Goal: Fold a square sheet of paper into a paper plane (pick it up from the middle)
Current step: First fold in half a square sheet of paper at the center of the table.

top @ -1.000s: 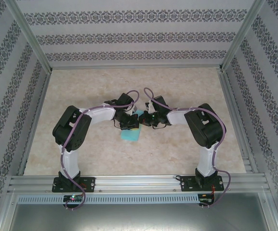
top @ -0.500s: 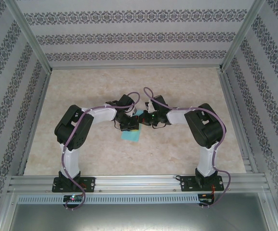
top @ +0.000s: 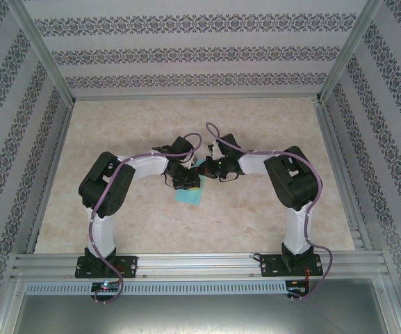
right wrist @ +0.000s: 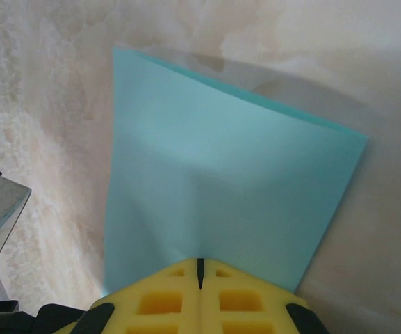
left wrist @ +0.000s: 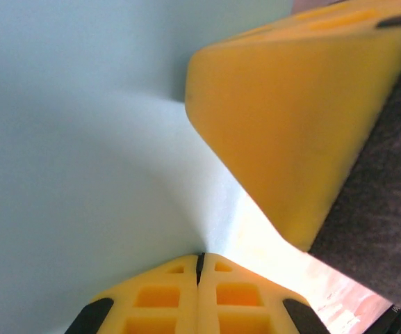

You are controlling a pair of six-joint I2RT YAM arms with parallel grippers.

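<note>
Found the square sheet of paper (top: 189, 195) near the middle of the counter (top: 269, 223), turquoise, pinched between the two arms. Saw the left gripper (top: 185, 182) clenched on it from the left and the right gripper (top: 207, 169) clenched on it from the right, the two just beside each other. Noted most of the sheet hidden under the left gripper from above, with one turquoise patch poking out toward the near edge.

Checked the left wrist view: yellow pads (left wrist: 165, 299) pressed flat together, seam closed, with the paper running straight into that seam and spreading pale blue across the left and centre. Spotted one yellow finger of the right gripper at upper right, close in, touching the sheet where a soft dent showed at its tip.

Checked the right wrist view: pads shut tight on the near edge of the sheet, with no gap at the seam. Saw the sheet fanning away from the grip, plain and unmarked, bowed gently, with two far corners in sight. Saw a grey shadow on the marbled counter past the far edge. Could not tell whether that edge touched the counter.
</note>
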